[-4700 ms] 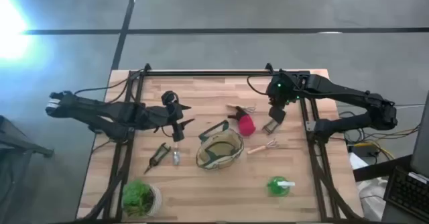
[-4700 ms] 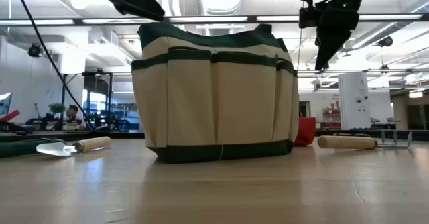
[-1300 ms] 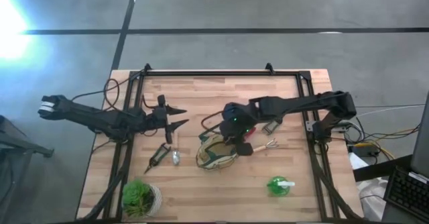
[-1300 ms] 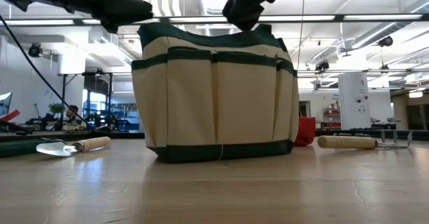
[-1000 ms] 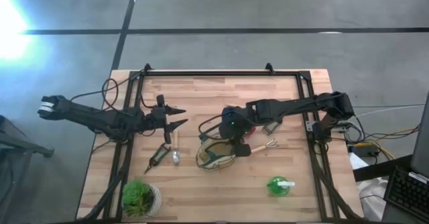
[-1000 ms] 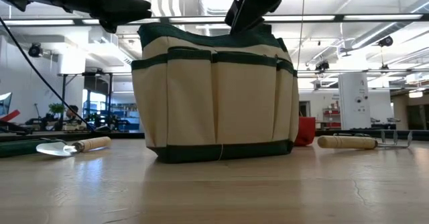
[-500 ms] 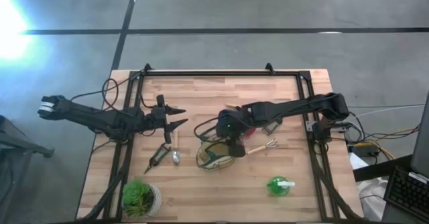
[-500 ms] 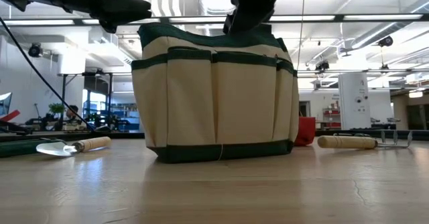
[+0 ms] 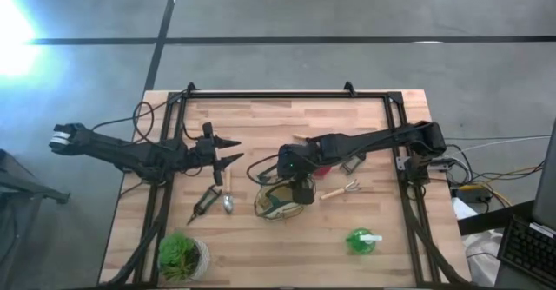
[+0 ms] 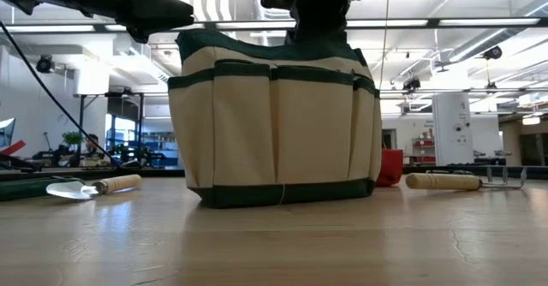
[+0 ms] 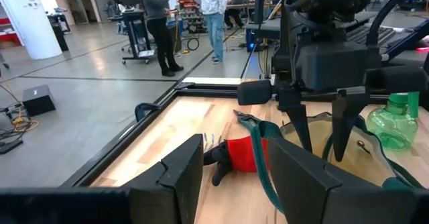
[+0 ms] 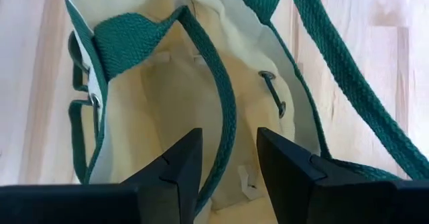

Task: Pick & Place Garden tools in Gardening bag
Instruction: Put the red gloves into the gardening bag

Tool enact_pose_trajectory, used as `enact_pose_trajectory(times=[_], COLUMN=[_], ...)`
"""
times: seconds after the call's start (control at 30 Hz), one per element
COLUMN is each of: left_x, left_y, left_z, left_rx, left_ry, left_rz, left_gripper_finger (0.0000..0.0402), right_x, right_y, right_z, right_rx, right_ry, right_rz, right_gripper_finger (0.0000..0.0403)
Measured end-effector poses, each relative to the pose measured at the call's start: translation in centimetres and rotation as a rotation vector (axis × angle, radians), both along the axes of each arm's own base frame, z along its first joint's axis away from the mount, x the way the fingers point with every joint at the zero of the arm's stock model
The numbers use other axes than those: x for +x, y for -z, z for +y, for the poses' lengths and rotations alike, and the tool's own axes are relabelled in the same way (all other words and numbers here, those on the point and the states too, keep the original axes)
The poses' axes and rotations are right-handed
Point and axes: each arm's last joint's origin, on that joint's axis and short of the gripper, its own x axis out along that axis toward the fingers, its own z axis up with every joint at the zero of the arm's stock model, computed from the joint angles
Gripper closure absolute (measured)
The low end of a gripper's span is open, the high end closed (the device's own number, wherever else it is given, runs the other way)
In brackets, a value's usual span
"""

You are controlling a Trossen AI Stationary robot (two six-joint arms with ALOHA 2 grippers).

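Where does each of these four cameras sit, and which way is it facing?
High view: above the wooden table, looking straight down; both dark arms show, the right pincer over the round olive-tan fabric bag.
Low view: at table height, looking level across at the bag; arm parts hang in from above.
Left wrist view: looks past the open left pincer at the right arm and bag.
Right wrist view: looks down past the open right pincer into the bag.
All four share the bag.
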Motion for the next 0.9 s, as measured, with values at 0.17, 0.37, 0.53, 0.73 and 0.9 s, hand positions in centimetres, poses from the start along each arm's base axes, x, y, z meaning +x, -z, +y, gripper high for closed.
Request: enact_pose_trajectory(times=[0.17, 0.37, 0.53, 0.73, 0.9], left_x=[0.0, 0.0, 0.0, 0.0, 0.0], left_y=[0.0, 0.0, 0.0, 0.0, 0.0], left_z=[0.0, 0.0, 0.0, 0.0, 0.0], left_rx=[0.0, 0.0, 0.0, 0.0, 0.0], left_ry=[0.0, 0.0, 0.0, 0.001, 0.001], left_rz=[0.0, 0.0, 0.0, 0.0, 0.0], left_gripper_finger=[0.0234, 0.0234, 0.0234, 0.0234, 0.0234], right_x=[0.2, 0.2, 0.1, 0.2, 0.3], right_y=[0.7, 0.7, 0.3, -1.3, -2.6], right_z=[0.0, 0.0, 0.0, -0.1, -0.1], right_rx=[-0.001, -0.004, -0.006, -0.049, -0.064], right_ry=[0.0, -0.004, -0.007, -0.014, -0.024], right_rz=[0.021, 0.026, 0.037, 0.022, 0.004], right_gripper_finger=[0.0272, 0.0291, 0.0315, 0.0328, 0.0331])
